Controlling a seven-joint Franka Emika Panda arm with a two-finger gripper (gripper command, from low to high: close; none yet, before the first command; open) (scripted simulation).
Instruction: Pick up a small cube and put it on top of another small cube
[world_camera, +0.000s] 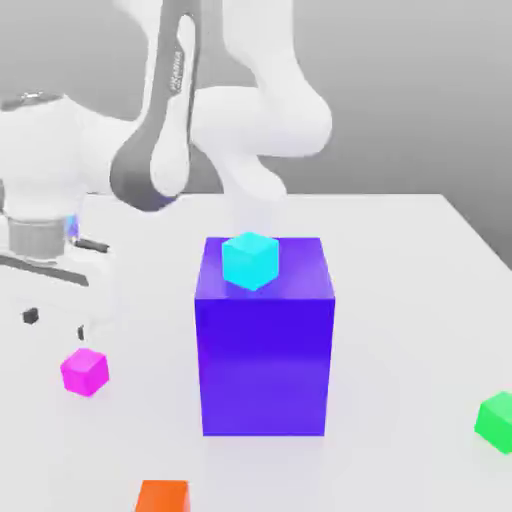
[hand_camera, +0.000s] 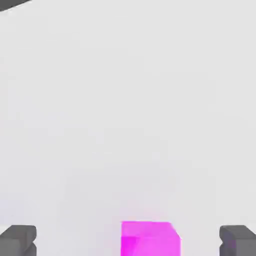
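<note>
Hovering with gripper (world_camera: 55, 325) spread wide and empty, just above the table (world_camera: 420, 300), pink cube (world_camera: 84, 371) lying a little below and toward the exterior view's right, not yet between the fingertips (hand_camera: 18, 239).

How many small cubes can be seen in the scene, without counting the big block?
4. Magenta cube on the table at the exterior view's left; cyan cube atop the big blue block; green cube at right; orange cube at the bottom edge. Others may be hidden.
</note>
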